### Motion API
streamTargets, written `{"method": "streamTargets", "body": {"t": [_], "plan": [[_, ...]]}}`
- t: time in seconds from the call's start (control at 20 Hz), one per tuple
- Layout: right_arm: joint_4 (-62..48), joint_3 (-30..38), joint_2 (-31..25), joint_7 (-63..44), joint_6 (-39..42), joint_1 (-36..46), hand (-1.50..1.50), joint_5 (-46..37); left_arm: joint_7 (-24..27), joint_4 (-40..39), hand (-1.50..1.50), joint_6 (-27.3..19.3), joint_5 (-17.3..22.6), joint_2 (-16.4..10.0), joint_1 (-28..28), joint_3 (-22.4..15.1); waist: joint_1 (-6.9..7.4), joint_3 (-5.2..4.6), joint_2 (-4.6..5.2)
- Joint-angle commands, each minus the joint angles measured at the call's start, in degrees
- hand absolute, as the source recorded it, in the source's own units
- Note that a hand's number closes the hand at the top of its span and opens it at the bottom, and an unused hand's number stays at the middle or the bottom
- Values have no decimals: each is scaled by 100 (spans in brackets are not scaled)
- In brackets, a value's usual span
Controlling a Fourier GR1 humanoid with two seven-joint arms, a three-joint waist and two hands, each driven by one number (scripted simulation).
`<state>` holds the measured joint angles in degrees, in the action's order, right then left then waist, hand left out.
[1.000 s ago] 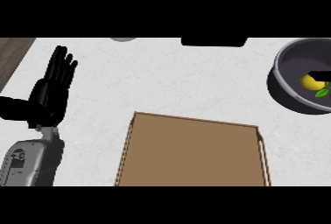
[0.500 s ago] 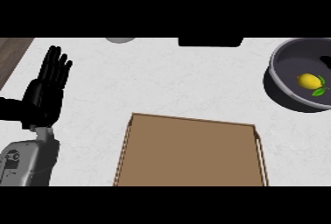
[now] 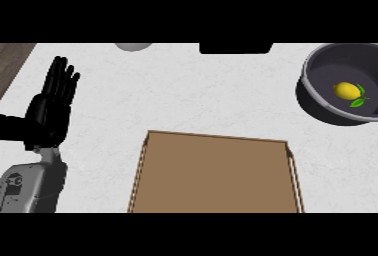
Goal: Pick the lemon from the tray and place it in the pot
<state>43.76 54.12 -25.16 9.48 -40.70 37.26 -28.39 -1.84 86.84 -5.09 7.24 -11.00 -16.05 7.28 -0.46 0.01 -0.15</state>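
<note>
A yellow lemon (image 3: pixel 346 91) with a small green leaf lies inside the dark grey pot (image 3: pixel 319 100) at the right edge of the counter. The brown tray (image 3: pixel 216 175) sits at the lower middle and holds nothing. My left hand (image 3: pixel 50 111) rests open at the left, fingers straight and pointing up, well away from the tray and the pot. No right hand shows in the head view.
A pale round object (image 3: pixel 133 46) and a black object (image 3: pixel 235 48) are cut off at the counter's far edge. A strip of dark wood (image 3: pixel 13 56) shows at the upper left beyond the white counter.
The dark shape over the pot's upper part one second ago is gone. The view has shifted slightly, so the pot and the lemon sit a little further left. The left hand stays still.
</note>
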Motion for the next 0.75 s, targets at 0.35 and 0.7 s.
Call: {"method": "streamTargets", "body": {"t": [0.35, 0.7], "plan": [[2503, -93, 459, -391, 765, -2030, -150, 1087, -544, 359, 0, -120, -109, -17, -124, -78, -12, -6, -8], [3172, 191, 279, -424, 1298, -3131, -150, 1786, -131, 115, 0, 127, -26, -3, 70, 4, -1, -4, 2]]}}
